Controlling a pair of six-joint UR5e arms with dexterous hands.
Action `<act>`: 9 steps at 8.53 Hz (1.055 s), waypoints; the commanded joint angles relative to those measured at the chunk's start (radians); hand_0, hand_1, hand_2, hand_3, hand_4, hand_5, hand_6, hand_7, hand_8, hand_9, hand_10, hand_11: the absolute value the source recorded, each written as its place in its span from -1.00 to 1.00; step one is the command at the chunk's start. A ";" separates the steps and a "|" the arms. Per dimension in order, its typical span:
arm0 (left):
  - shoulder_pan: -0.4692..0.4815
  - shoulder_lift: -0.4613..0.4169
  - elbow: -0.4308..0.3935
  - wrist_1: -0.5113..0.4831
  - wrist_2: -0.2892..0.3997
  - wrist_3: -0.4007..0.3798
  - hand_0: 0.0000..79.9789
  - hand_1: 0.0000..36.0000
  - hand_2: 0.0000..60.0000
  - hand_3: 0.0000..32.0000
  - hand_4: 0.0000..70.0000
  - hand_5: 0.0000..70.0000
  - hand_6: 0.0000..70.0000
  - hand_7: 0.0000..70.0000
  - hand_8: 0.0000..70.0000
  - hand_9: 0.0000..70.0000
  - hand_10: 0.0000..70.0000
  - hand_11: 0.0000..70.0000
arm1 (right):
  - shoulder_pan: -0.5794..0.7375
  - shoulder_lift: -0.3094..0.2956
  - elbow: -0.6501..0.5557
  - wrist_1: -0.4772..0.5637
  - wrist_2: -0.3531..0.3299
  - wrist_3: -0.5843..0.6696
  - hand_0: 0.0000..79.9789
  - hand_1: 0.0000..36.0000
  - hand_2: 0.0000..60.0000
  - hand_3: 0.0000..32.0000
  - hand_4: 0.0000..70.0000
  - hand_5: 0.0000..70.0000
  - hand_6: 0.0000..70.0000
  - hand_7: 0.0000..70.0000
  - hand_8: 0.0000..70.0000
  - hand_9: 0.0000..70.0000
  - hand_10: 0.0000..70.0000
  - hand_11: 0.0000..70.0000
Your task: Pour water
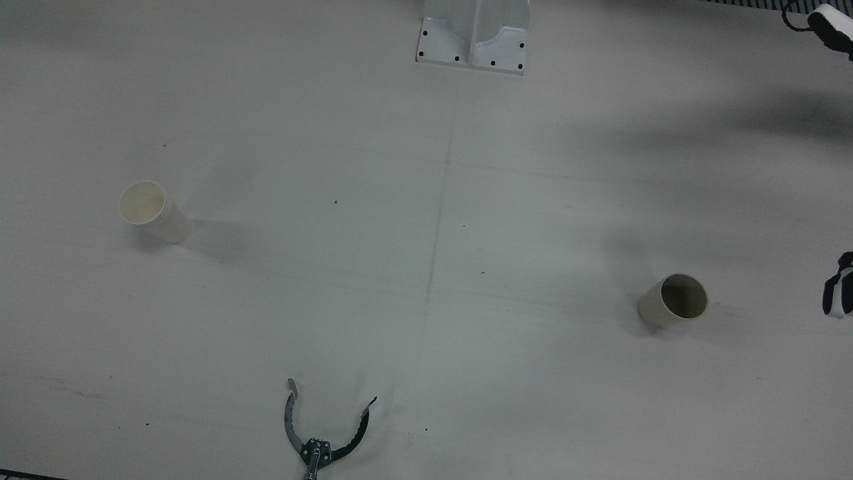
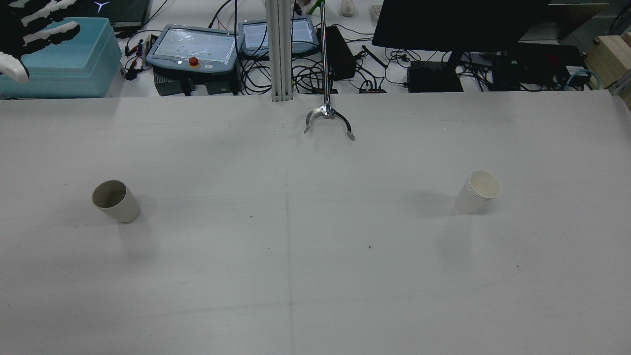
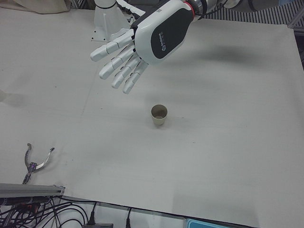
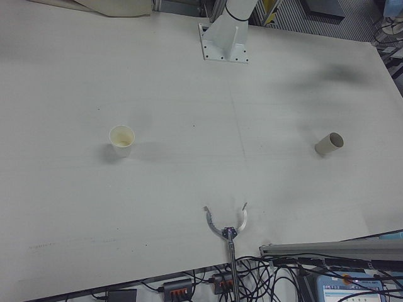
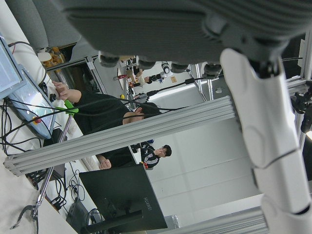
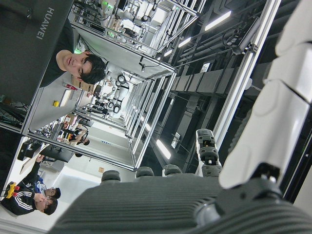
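Observation:
Two paper cups stand upright and far apart on the white table (image 2: 296, 276). A grey-lined cup (image 2: 116, 201) (image 1: 674, 300) (image 3: 159, 114) (image 4: 329, 144) is on my left arm's side. A white cup (image 2: 477, 192) (image 1: 152, 212) (image 4: 121, 139), which looks like several nested cups, is on my right arm's side. My left hand (image 3: 142, 42) (image 2: 29, 27) (image 1: 840, 293) hovers high above the table, flat and open, fingers spread, holding nothing. My right hand (image 6: 195, 204) shows only in its own view, raised, fingers extended and empty. I cannot tell whether either cup holds water.
A metal grabber tool (image 1: 323, 427) (image 2: 328, 121) (image 4: 225, 228) (image 3: 35, 161) rests on the operators' edge of the table at mid-width. An arm pedestal (image 1: 474, 37) stands at the robot's side. Teach pendants (image 2: 194, 49), a blue box (image 2: 64, 59), cables and people lie beyond the table.

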 commanded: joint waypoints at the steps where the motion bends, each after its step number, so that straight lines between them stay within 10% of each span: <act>1: -0.002 0.005 0.014 -0.054 0.001 -0.009 0.28 -0.31 -1.00 -0.18 -0.84 -0.92 -1.00 -0.97 -1.00 -1.00 -1.00 -1.00 | 0.048 -0.015 0.005 -0.005 -0.001 0.000 0.19 -0.35 -0.89 -0.46 -0.75 -0.71 -1.00 -0.87 -1.00 -1.00 -1.00 -1.00; 4: 0.001 0.043 0.052 -0.143 -0.009 0.117 0.26 -0.26 -0.96 -0.33 -0.82 -0.90 -1.00 -0.95 -1.00 -0.99 -1.00 -1.00 | 0.043 0.070 0.015 0.001 0.006 -0.008 0.19 -0.36 -0.88 -0.71 -0.66 -0.73 -1.00 -0.86 -1.00 -1.00 -1.00 -1.00; 9: 0.001 0.485 0.200 -0.592 -0.089 0.190 0.20 -0.39 -0.87 -0.30 -0.81 -1.00 -1.00 -0.97 -1.00 -0.99 -1.00 -1.00 | 0.030 0.078 0.015 0.007 0.006 -0.048 0.19 -0.34 -0.85 -0.73 -0.73 -0.76 -1.00 -0.93 -1.00 -1.00 -1.00 -1.00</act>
